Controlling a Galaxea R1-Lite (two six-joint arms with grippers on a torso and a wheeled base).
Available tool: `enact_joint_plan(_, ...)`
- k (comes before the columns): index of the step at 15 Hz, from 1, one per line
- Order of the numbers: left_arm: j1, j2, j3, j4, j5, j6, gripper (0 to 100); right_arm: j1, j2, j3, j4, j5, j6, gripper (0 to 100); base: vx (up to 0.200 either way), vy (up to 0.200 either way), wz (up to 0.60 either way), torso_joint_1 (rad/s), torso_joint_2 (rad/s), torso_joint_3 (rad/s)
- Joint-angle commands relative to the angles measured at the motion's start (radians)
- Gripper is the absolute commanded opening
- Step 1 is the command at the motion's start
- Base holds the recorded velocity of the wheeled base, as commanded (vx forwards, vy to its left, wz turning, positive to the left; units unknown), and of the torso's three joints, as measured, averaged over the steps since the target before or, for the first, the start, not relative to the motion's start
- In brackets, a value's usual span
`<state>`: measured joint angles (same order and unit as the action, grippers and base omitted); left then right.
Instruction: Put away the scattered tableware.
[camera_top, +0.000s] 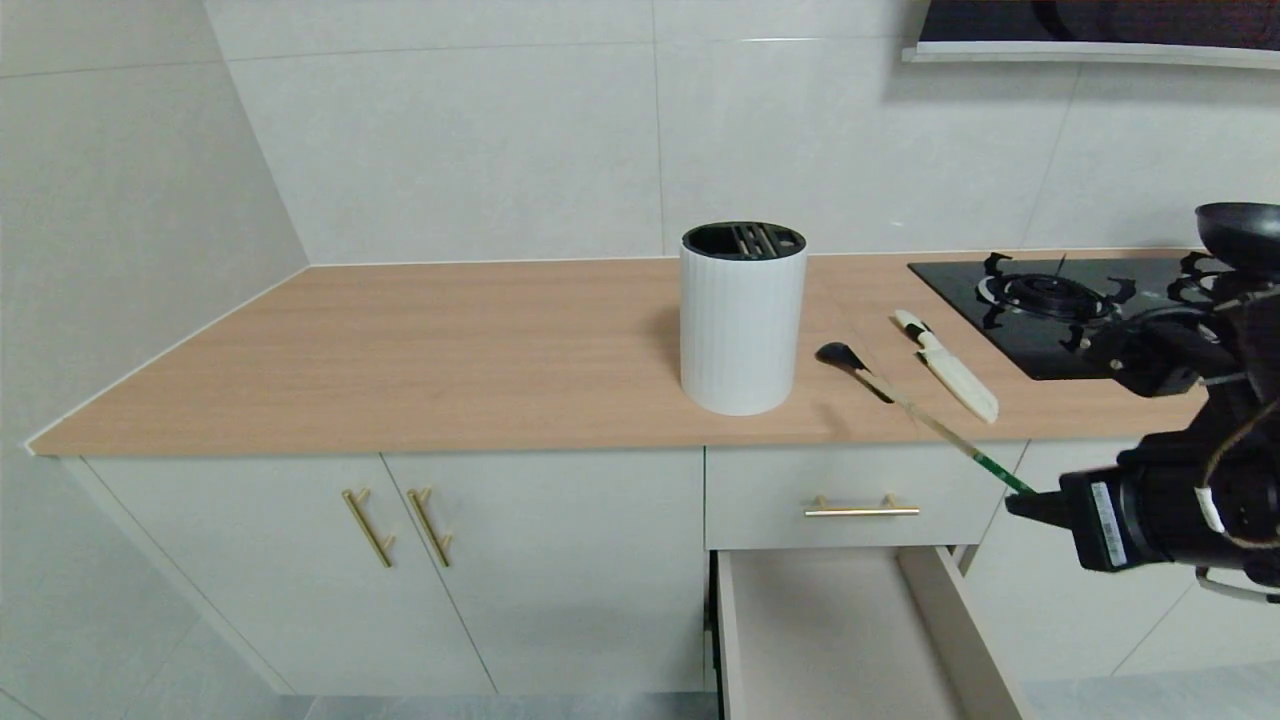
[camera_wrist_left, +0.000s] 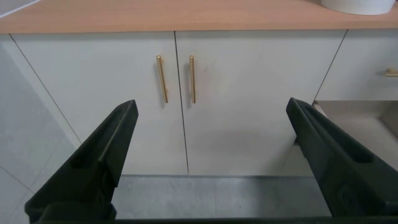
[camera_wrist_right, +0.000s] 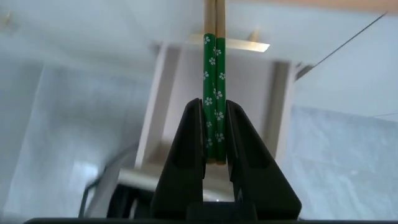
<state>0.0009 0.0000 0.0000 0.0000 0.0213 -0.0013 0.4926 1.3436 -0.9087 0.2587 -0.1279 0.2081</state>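
Note:
My right gripper (camera_top: 1030, 498) is shut on a pair of chopsticks (camera_top: 940, 425) with green flowered ends; it hangs in front of the counter edge, above the open drawer (camera_top: 830, 640). In the right wrist view the chopsticks (camera_wrist_right: 214, 74) sit pinched between the gripper's (camera_wrist_right: 214, 134) fingers and point toward the counter. A white knife (camera_top: 948, 378) and a black spoon (camera_top: 838, 355) lie on the wooden counter (camera_top: 450, 350), right of a white ribbed holder (camera_top: 742, 330) with a black slotted top. My left gripper (camera_wrist_left: 211, 155) is open, low in front of the cabinet doors (camera_wrist_left: 177, 93).
A black gas hob (camera_top: 1060, 300) is set in the counter at the right, with a dark pan (camera_top: 1240, 235) at its far edge. Below are a shut drawer with a gold handle (camera_top: 860, 508) and two cabinet doors (camera_top: 400, 560). Tiled walls close the back and left.

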Motion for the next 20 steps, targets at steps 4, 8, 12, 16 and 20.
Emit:
enact_joint_plan(4,0.001,0.002,0.0,0.0,0.0,0.0,100,0.043,-0.017,0.117,0.024,0.051,-0.072,0,0.0,0.0,0.0,0.0,0.0,0.0)
enact_joint_plan(8,0.001,0.002,0.0,0.0,0.0,0.0,100,0.058,0.051,0.128,0.022,0.051,-0.072,0,0.0,0.0,0.0,0.0,0.0,0.0)
enact_joint_plan(12,0.001,0.002,0.0,0.0,0.0,0.0,100,0.057,0.106,0.126,0.016,0.05,-0.068,0,0.0,0.0,0.0,-0.037,0.08,0.059)
enact_joint_plan(16,0.001,0.002,0.0,0.0,0.0,0.0,100,0.057,0.126,0.137,-0.024,0.047,-0.067,0,0.0,0.0,0.0,-0.182,0.44,0.256)
enact_joint_plan(20,0.001,0.002,0.0,0.0,0.0,0.0,100,0.057,0.14,0.139,-0.027,0.047,-0.067,0,0.0,0.0,0.0,-0.196,0.48,0.286)
